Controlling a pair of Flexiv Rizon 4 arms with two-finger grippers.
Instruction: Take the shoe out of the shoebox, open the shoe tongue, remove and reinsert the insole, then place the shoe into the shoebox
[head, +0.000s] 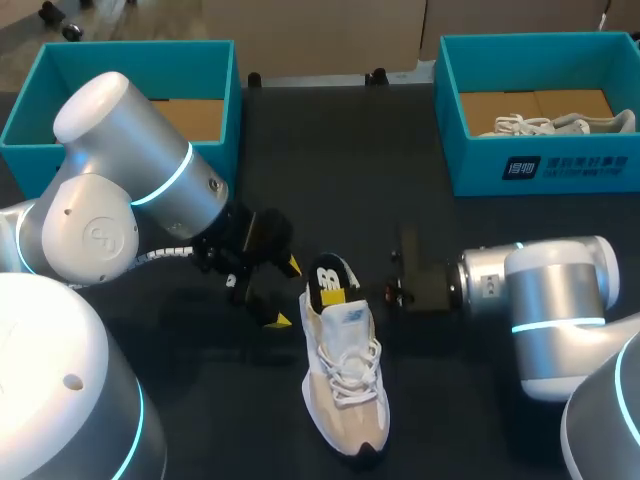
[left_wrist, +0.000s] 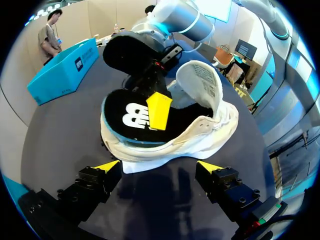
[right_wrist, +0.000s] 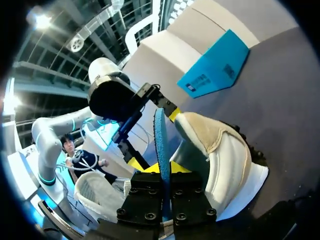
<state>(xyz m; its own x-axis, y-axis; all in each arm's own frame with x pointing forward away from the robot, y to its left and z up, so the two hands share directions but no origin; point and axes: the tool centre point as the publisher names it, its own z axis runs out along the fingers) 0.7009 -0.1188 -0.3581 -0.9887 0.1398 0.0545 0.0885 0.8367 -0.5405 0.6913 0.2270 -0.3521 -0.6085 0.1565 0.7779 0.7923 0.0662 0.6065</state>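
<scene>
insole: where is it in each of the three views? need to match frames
Head view: insole, black, mid-table at the heel end of the shoe.
Left wrist view: insole ahead of the open left tool, over the shoe's heel.
Right wrist view: insole edge-on, blue rim, clamped in the right tool.
Shared landmark: the shoe.

The right claw (right_wrist: 161, 172) pinches the thin blue insole (right_wrist: 160, 135) edge-on between its two yellow-tipped fingers, and the insole rises straight ahead of them. Touching the claw on one side, the beige and white shoe (right_wrist: 222, 155) rests on the dark bench (right_wrist: 285, 105). Ahead, the left claw (right_wrist: 154, 138) hangs with its fingers spread, one yellow tip showing on either side of the insole. Farther off, a teal shoebox (right_wrist: 215, 67) stands on the bench.
</scene>
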